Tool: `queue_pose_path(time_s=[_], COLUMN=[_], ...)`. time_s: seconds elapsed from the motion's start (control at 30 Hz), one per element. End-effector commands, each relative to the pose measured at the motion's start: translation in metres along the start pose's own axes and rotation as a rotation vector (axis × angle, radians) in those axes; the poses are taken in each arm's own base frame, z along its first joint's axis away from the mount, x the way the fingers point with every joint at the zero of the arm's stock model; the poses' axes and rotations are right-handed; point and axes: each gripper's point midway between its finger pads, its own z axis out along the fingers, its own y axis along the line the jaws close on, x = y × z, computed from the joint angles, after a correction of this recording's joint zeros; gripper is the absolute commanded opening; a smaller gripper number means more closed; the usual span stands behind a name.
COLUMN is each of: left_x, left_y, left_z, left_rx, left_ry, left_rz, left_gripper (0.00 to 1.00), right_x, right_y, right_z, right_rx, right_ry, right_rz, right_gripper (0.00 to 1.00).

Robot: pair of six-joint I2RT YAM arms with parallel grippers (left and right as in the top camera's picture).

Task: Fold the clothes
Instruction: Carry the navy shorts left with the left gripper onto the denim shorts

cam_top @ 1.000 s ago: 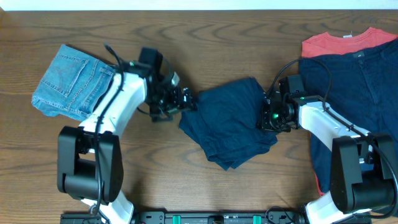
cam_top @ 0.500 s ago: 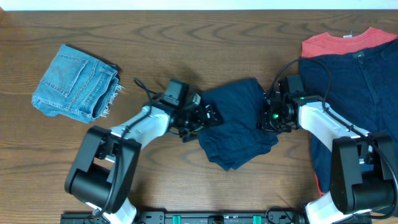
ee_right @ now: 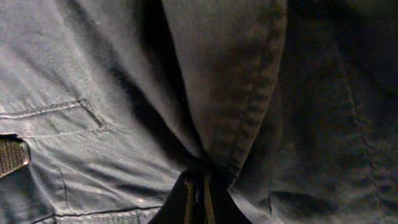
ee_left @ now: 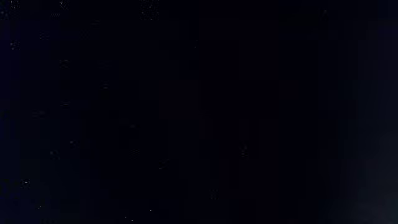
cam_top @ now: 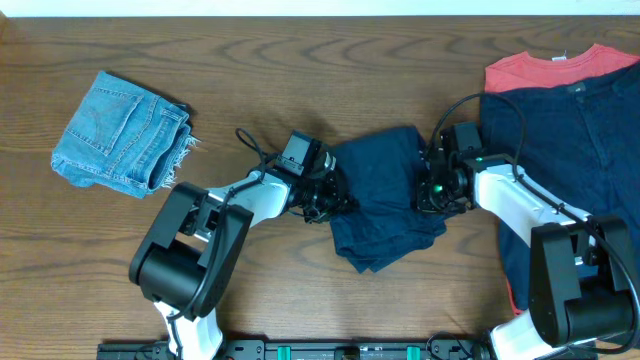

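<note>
We see right claw (ee_right: 196, 186) pinching crumpled dark navy fabric shorts (cam_top: 378, 205); left claw (cam_top: 335, 197) at their edge, cannot tell its opening

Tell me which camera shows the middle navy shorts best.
Overhead: the middle navy shorts show whole, crumpled between the left gripper and right gripper. The right wrist view shows only close-up fabric and stitching; the left wrist view is nearly black.

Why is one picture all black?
Left wrist view: almost fully dark, probably because the left tool is right against the navy shorts, blocking light. Overhead view: bright, even and sharp. Right wrist view: dim, shadowy close-up, but seams show clearly.
</note>
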Motion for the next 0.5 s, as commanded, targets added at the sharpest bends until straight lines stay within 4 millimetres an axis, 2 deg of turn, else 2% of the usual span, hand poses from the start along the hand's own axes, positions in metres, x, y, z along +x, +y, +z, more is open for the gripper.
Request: queue_pose_path(time_s=[0.0,0.1,0.2,0.27,0.37,0.47], left_x=[0.0,-0.006,-0.02,-0.034,-0.055,-0.074], left_y=[0.058,0.046,0.024,0.004,-0.02,-0.028], left_z=[0.002,-0.029,-0.079,-0.126,-0.202,-0.268], left_rx=[-0.177,-0.173,-0.148,-0.117,-0.066,-0.031], left_ry=[-0.03,-0.057,-0.13,-0.225,-0.418,-0.612], left_rz=[0.032,0.086,0.134,0.17,0.214,0.22], left_gripper=[0.06,0.06,0.06,0.06,0.06,0.06], right_x=[0.006,0.005,-0.004,-0.009,-0.016,-0.018], right_y=[0.002,0.003,0.012,0.019,0.025,0.027], right_z=[-0.002,-0.018,-0.04,-0.055,-0.069,-0.072], right_rx=[0.002,0.003,-0.026,-0.037,-0.046,-0.049], right_ry=[0.016,0.011,-0.03,-0.071,-0.127,-0.143], right_rz=[0.008,0.015,-0.087,-0.163,-0.18,-0.185], right_gripper=[0.04,0.05,0.06,0.08,0.09,0.09])
